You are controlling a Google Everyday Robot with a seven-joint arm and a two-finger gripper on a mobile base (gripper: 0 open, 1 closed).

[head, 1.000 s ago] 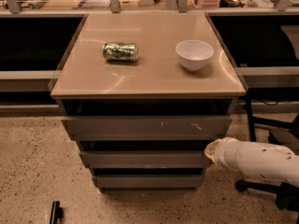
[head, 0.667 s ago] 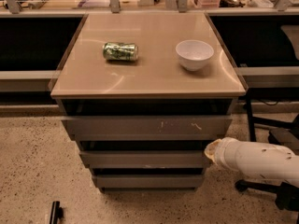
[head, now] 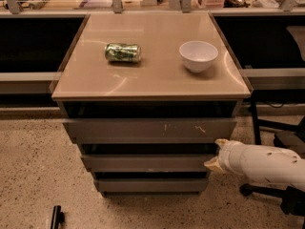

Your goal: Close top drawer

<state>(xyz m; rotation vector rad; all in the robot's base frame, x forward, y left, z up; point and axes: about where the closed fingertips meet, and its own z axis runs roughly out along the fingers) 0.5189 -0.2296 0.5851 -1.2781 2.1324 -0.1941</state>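
Three grey drawer fronts step down the face of the cabinet under the bench [head: 95, 82], and the top drawer [head: 143, 128] is the widest and juts out farthest toward the camera, with a dark gap showing between its front and the bench edge above. Small white scratches mark its flat front right of centre. The claw [head: 213, 162] sits lower than that drawer, at the tan tip of a thick white arm [head: 264, 163] that reaches in from the right edge of the view. It lies below the top drawer's right end, level with the middle drawer [head: 143, 162] and right at that front's right-hand end; whether it touches the middle front cannot be told. It has no contact with the face of the top drawer, which lies above it and to its left. The claw is wide open, and it has hold of nothing. The bottom drawer [head: 150, 184] is the narrowest and sits farthest back. On the bench a green can [head: 123, 52] lies on its side at the left, well apart from a white bowl [head: 198, 55] standing upright at the right.
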